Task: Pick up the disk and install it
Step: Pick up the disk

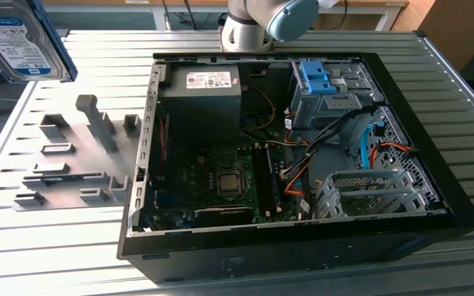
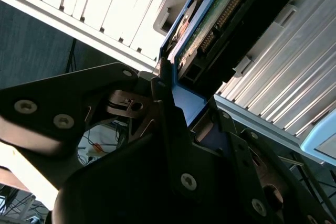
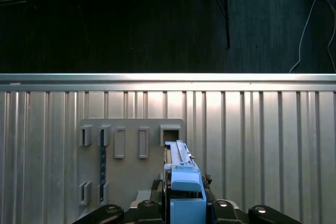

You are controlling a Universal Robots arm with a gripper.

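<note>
in the exterior view a ribbed silver metal worktop (image 1: 47,253) carries an open black computer case (image 1: 468,216). inside the case, a dark grey box with a white sticker (image 1: 204,98) sits at eleven o'clock, a bare blue plastic bracket (image 1: 318,79) at one o'clock, a dark green motherboard (image 1: 212,179) at seven o'clock and a perforated silver cage (image 1: 369,191) at four o'clock. a flat grey slotted fixture plate (image 1: 31,139) lies at nine o'clock of the case, just beside it.

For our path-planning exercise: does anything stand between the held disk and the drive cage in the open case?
Nothing visible bars the route. The disk, clamped in the end effector, hangs over the slotted plate beside the case. At the cage, a blue bracket sits and cables run close.
</note>
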